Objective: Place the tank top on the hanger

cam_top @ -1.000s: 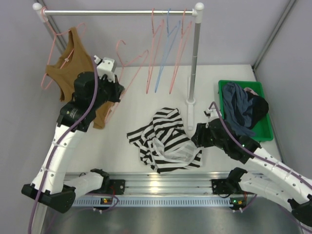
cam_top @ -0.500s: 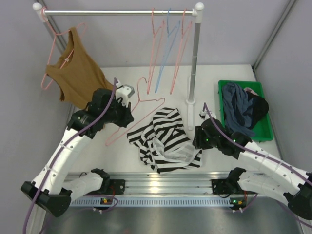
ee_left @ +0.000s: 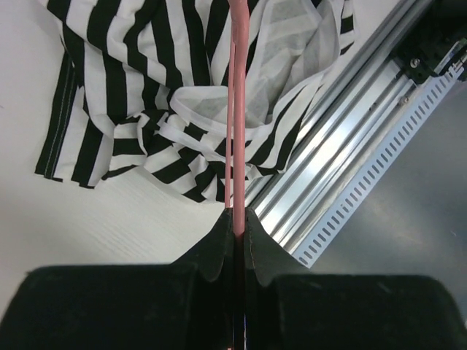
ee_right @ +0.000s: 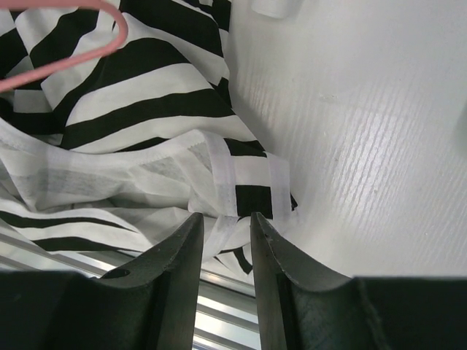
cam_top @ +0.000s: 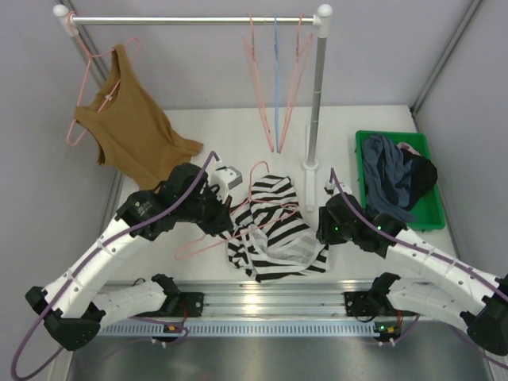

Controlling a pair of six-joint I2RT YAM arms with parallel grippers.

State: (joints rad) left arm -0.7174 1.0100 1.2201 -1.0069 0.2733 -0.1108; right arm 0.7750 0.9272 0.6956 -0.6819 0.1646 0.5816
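Swung down from beside the brown top [cam_top: 131,131] over the last second, the left gripper [ee_left: 238,220] has its jaws clenched on the pink wire of the hanger [ee_left: 237,109], which stretches across the tank top [cam_top: 278,238]. The right gripper [ee_right: 223,217] holds its fingers a narrow gap apart at the garment's right hem; whether they pinch cloth cannot be told. The tank top lies crumpled on the table [cam_top: 222,135], between both arms.
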